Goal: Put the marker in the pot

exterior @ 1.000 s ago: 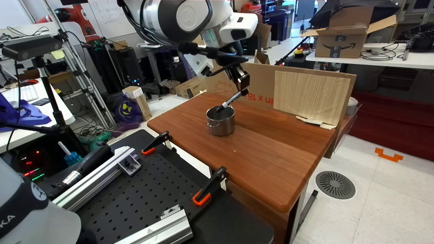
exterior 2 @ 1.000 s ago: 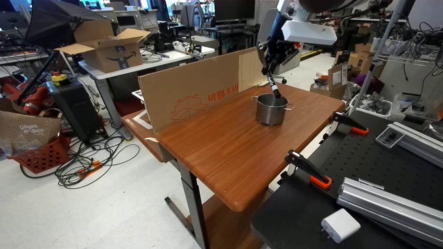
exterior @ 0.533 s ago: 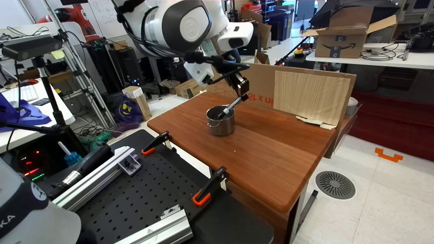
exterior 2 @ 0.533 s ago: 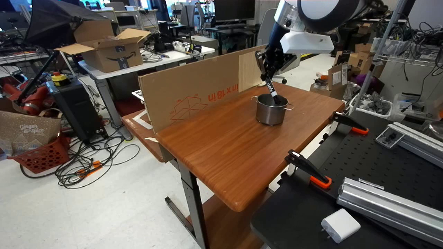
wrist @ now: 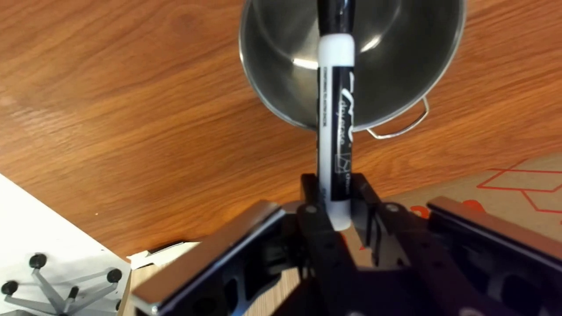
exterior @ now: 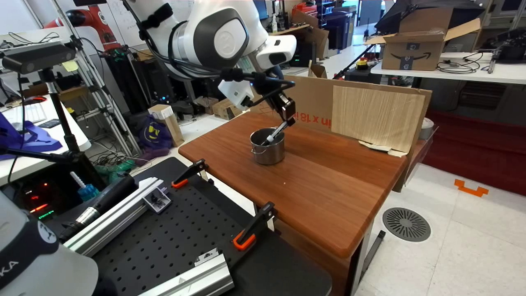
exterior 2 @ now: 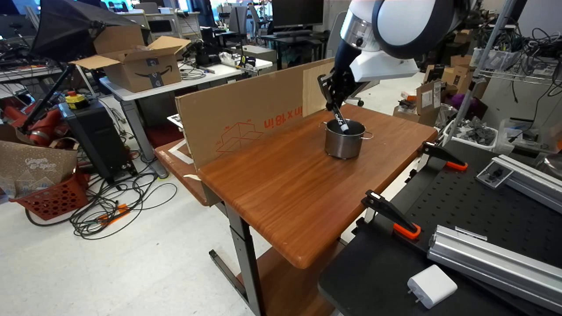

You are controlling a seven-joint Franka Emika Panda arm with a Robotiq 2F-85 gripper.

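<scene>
Snugly, gripper (wrist: 337, 193) narrow around the marker (wrist: 335, 114), its dark end inside the pot (wrist: 395, 74).

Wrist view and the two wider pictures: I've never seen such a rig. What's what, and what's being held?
You are driving a single robot arm ending in a two-fingered gripper. The wider pictures come from cameras outside the robot; the wrist view comes from one mounted on its wrist. On the brown table stands a grey metal pot. The gripper is closed on a marker, held at a slant, its dark end inside the pot's rim. Whether it touches the pot is unclear.
</scene>
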